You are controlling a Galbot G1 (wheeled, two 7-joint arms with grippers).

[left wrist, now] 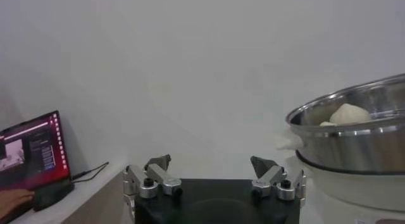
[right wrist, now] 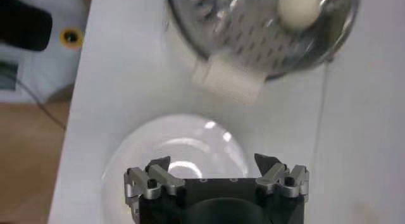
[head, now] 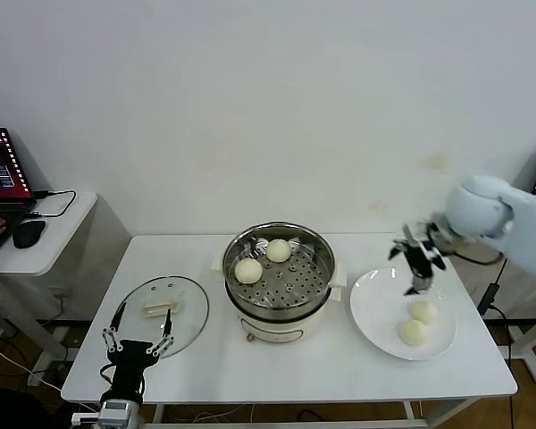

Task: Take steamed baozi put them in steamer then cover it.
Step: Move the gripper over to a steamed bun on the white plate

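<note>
Steamer [head: 280,279] holds two baozi [head: 248,270], two sit on the plate [head: 373,315] under the wide-open right claw [head: 417,261]; left claw [head: 140,335] wide too, near the cover [head: 161,308].

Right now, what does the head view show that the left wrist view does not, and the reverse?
Only the head view shows the cover lying on the table, the plate with two baozi, and the open right gripper above it. Only the left wrist view shows the steamer from the side. Both show the open, empty left gripper, the laptop and baozi in the steamer.
</note>
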